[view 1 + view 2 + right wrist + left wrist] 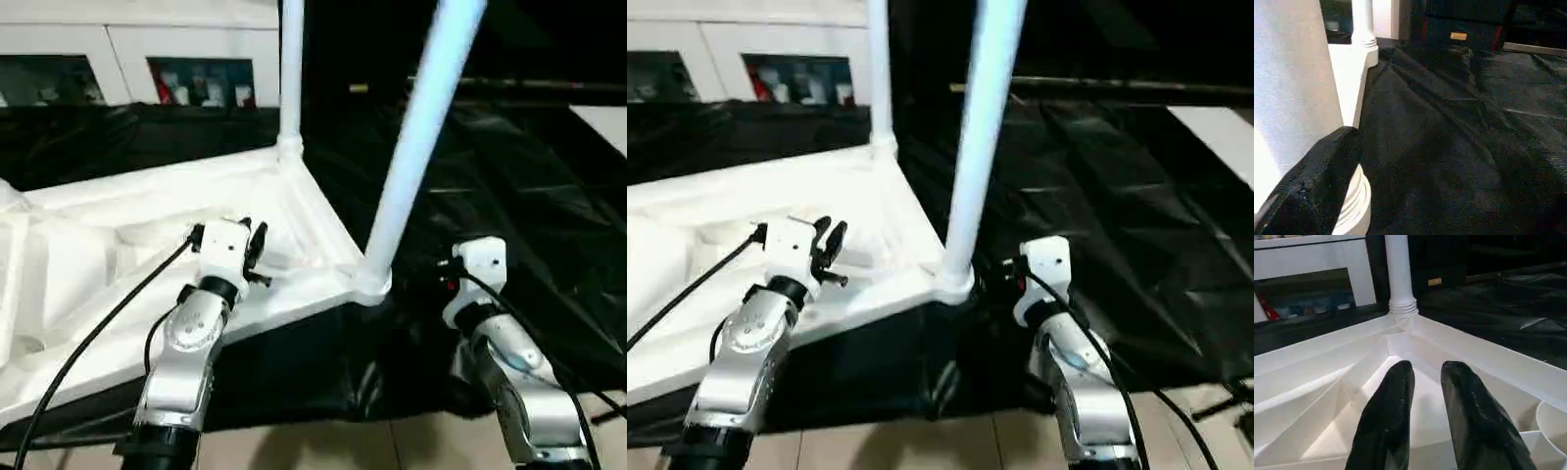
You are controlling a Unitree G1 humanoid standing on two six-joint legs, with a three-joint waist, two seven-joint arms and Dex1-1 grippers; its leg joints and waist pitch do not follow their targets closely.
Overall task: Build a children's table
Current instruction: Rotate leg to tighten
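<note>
The white table top (88,245) lies upside down on the black-covered work table, its ribbed underside facing up. Two white legs stand in its right-hand corner sockets: the far leg (291,69) upright, the near leg (423,127) leaning a little to the right. My left gripper (257,247) hovers over the ribbed underside, open, with nothing between its black fingers (1388,416). My right gripper (997,277) sits low, just right of the near leg's socket (370,282). It is open, and one finger (1317,181) is beside the leg.
The black cover (519,176) spreads wrinkled to the right of the table top. A white cabinet (127,49) with dark openings stands at the back left. Tiled floor (372,446) shows past the work table's front edge. Black cables run along both forearms.
</note>
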